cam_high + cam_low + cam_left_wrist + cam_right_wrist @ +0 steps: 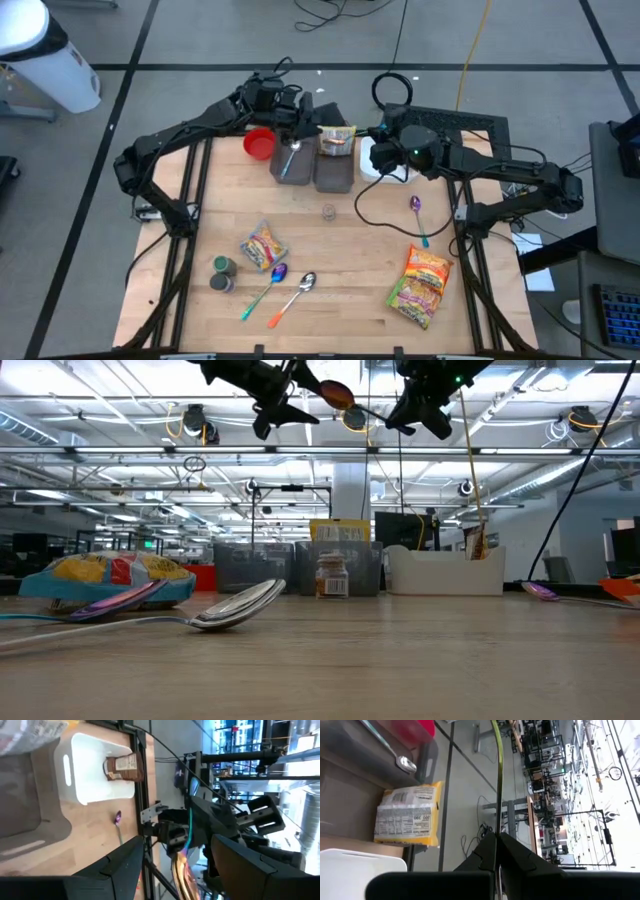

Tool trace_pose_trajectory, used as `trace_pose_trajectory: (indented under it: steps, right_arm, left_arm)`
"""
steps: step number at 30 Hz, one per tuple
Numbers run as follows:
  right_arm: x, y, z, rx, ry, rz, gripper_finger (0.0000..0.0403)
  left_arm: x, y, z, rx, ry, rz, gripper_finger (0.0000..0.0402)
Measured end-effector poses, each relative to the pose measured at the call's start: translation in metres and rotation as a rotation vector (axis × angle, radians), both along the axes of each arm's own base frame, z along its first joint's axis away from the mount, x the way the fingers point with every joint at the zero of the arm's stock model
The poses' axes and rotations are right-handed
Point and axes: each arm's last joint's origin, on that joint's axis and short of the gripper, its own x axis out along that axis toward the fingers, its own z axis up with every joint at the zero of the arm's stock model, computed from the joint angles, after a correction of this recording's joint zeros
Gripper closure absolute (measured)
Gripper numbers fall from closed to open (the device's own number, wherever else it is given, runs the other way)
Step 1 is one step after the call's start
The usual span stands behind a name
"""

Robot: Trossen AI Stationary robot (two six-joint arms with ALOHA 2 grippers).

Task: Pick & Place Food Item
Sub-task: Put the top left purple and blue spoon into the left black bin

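Evidently no food item is held yet. The left hand (300, 112), fingers parted and empty, is raised at twelve o'clock over the grey bins (315, 165). The right hand (385, 133) is pinched shut. Food packets (421, 285) lie on the worktop (330, 290) at five o'clock; a descent there is called for.

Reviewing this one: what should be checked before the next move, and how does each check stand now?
1. left gripper open and empty: ok.
2. right gripper free for food: not ok, shut on a spoon.
3. Both arms raised above the bins: ok.
4. food packet lying free on the table: ok.
5. second food packet unobstructed: ok.
6. Room left in the grey bin beside its yellow packet: cannot tell.
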Motion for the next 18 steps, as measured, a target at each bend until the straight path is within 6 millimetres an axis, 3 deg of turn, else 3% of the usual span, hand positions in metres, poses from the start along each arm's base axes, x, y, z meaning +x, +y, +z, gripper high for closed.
trace_pose_trajectory:
  steps: [18]
  right_arm:
    - [0.011, -0.005, -0.005, -0.041, 0.014, 0.009, 0.0402]
  left_arm:
    - [0.012, -0.021, 0.003, -0.033, -0.035, -0.065, 0.0158]
